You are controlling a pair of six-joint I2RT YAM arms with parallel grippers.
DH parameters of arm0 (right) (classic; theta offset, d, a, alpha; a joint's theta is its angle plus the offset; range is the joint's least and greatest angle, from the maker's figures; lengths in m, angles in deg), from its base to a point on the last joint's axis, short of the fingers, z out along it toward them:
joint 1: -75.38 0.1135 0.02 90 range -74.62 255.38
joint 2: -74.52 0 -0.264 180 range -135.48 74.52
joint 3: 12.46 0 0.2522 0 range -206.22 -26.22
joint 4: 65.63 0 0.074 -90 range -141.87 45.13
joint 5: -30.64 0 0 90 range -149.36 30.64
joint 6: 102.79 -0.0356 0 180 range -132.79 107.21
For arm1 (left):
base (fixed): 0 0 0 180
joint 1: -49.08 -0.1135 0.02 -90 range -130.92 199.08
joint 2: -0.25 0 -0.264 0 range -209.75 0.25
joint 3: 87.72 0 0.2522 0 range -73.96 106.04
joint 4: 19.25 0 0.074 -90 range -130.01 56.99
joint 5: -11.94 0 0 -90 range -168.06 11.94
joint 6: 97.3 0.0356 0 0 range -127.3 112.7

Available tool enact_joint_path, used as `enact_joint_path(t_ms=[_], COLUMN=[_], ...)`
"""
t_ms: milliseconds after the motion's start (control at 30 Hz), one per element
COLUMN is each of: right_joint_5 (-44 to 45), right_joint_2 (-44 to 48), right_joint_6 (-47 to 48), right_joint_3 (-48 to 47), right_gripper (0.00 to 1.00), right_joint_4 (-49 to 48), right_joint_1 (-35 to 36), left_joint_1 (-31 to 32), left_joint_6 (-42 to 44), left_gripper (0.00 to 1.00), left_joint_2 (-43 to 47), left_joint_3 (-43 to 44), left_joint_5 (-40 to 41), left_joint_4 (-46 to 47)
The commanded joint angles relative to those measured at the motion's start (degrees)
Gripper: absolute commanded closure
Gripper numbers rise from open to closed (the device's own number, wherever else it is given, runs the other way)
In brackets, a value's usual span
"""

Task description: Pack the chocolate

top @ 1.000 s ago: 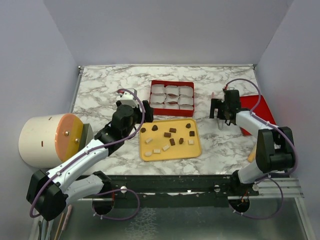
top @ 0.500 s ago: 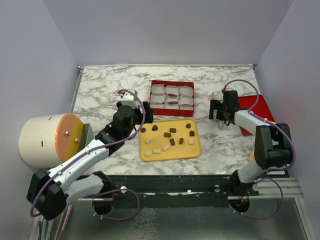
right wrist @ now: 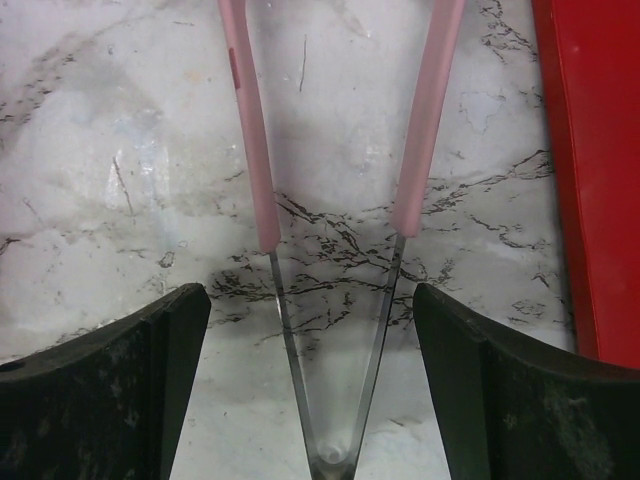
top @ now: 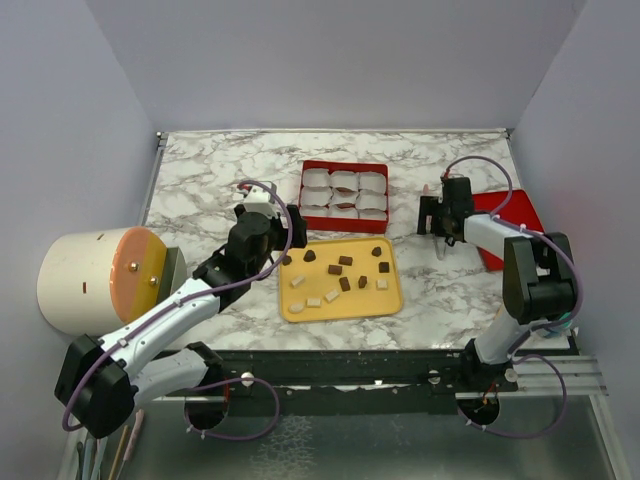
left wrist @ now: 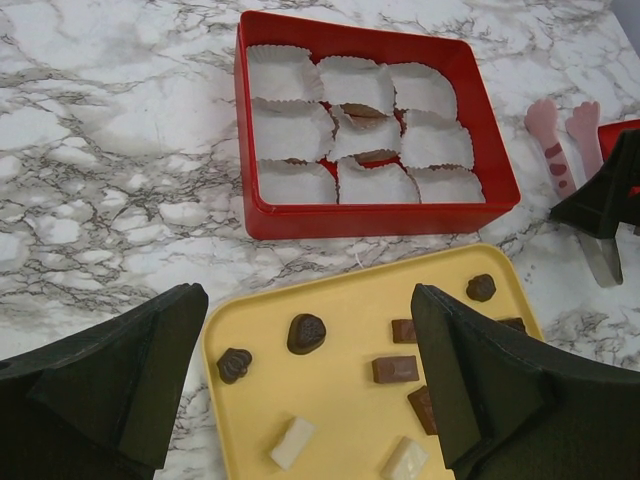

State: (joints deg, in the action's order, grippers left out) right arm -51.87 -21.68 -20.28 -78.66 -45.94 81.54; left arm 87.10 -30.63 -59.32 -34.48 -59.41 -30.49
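Several brown pieces of chocolate [top: 345,272] [left wrist: 306,333] lie on a yellow tray [top: 390,300] [left wrist: 340,420], mixed with pale pieces. Behind the tray stands a red box [top: 344,168] [left wrist: 365,220] of white paper cups; brown shows in the middle cups [left wrist: 365,110]. My left gripper [top: 285,238] [left wrist: 305,300] hangs open over the tray's left end, nothing between its fingers. My right gripper [top: 440,225] [right wrist: 310,295] is open low over the marble, a finger on either side of pink-tipped metal tongs [top: 444,250] [right wrist: 248,130] [left wrist: 560,150] that lie flat, untouched.
A red lid [top: 510,225] [right wrist: 600,170] lies just right of the right gripper. A large white cylinder with an orange face [top: 95,280] sits at the table's left edge. Grey walls close in the back and both sides.
The right arm has shifted a little back and left over the tongs, and its jaws have narrowed slightly. The left arm has not moved.
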Motion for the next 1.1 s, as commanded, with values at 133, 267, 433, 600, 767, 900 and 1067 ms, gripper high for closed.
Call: enact_joint_path(t_ms=[133, 267, 433, 600, 767, 900, 1067], right_joint_5=[3.13, 3.63, 4.31, 6.2, 7.21, 7.27, 6.09], right_joint_2=[-3.11, -4.06, -5.03, -4.77, -3.32, -3.06, -1.9], right_joint_6=[-0.64, -0.77, -1.01, -2.49, -4.2, -5.16, -6.06], right_joint_3=[-1.73, -2.16, -2.55, -2.76, -2.43, -4.13, -7.13], right_gripper=[0.13, 0.2, 0.4, 0.55, 0.68, 0.77, 0.86], right_joint_4=[-1.08, -1.22, -0.65, 0.86, 1.93, 5.65, 10.78], right_joint_1=[-0.26, -0.26, -0.26, -0.26, -0.26, -0.26, -0.12], left_joint_1=[0.36, 0.31, 0.35, 0.36, 0.34, 0.31, 0.36], left_joint_6=[0.04, 0.04, 0.04, -0.05, -0.03, -0.05, -0.05], left_gripper=[0.07, 0.07, 0.07, 0.07, 0.07, 0.07, 0.07], left_joint_2=[-0.82, -1.22, -1.57, -2.07, -2.11, -2.54, -2.61], left_joint_3=[-0.58, -0.57, -0.64, -0.38, -0.61, -0.18, 0.19], left_joint_5=[1.47, 1.47, 1.56, 1.31, 1.46, 1.15, 0.95], left_joint_4=[1.32, 1.44, 1.81, 1.96, 2.13, 2.05, 1.83])
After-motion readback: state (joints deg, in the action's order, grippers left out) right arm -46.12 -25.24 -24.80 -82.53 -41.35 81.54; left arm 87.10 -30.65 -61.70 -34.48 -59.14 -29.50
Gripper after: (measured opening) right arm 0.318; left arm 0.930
